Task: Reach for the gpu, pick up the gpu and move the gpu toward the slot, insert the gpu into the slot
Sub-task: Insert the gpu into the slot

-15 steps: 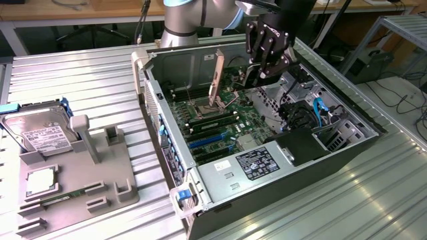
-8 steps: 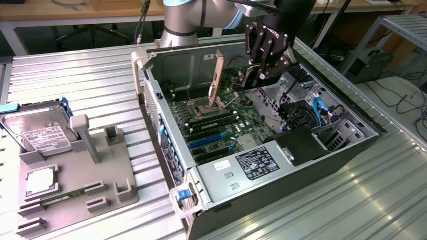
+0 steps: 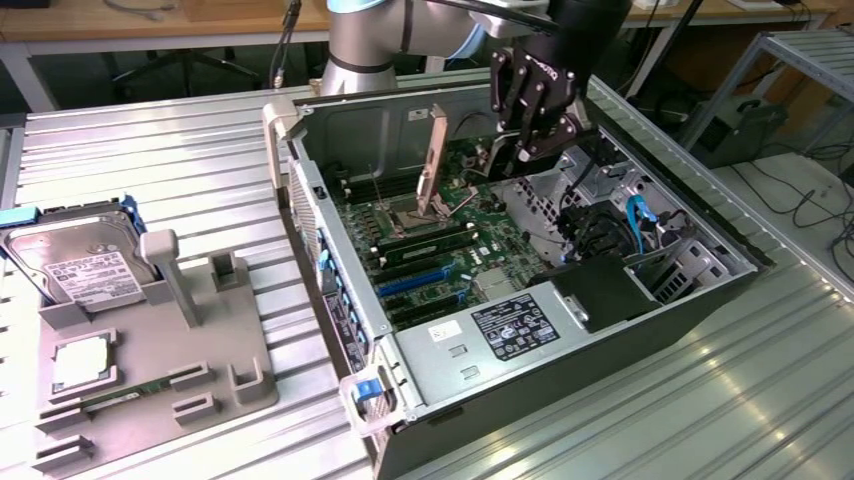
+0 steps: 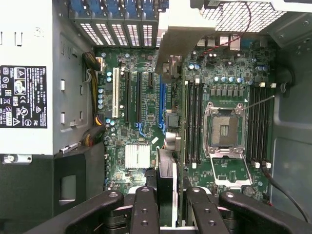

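Single arm [image 3: 360,45] reaching in from above, wrist near vertical, gripper [image 3: 521,155] pointing down, fingers [image 4: 145,214] clamped to a narrow gap.

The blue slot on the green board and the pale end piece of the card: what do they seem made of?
The slot looks like moulded plastic: solid blue, dull, no glint. The gpu, held in the gripper, ends in a pale bracket that looks like thin bent sheet metal with a matte finish, though its flat cream tone could also be paint or plastic.
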You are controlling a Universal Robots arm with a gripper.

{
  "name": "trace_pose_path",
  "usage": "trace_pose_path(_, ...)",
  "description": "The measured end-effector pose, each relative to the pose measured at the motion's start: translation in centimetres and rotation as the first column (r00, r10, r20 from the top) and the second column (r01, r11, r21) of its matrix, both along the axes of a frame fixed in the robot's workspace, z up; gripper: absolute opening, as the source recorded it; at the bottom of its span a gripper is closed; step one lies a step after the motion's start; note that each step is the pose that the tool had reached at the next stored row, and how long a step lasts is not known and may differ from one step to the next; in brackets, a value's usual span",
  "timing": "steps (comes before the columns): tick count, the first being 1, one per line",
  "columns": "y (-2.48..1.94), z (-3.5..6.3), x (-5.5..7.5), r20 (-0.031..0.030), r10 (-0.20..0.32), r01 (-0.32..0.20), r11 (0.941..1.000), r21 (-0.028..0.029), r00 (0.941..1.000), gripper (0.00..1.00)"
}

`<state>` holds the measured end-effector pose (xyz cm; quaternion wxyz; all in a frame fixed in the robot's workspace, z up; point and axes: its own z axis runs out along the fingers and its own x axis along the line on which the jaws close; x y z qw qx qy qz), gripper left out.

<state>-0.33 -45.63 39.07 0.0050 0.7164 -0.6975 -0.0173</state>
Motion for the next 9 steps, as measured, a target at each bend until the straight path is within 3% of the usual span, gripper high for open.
trace_pose_path(9, -0.02, -0.24, 0.00, -0.0001, 0.000, 0.000, 1.0000, 0.0001, 1.0000, 0.28)
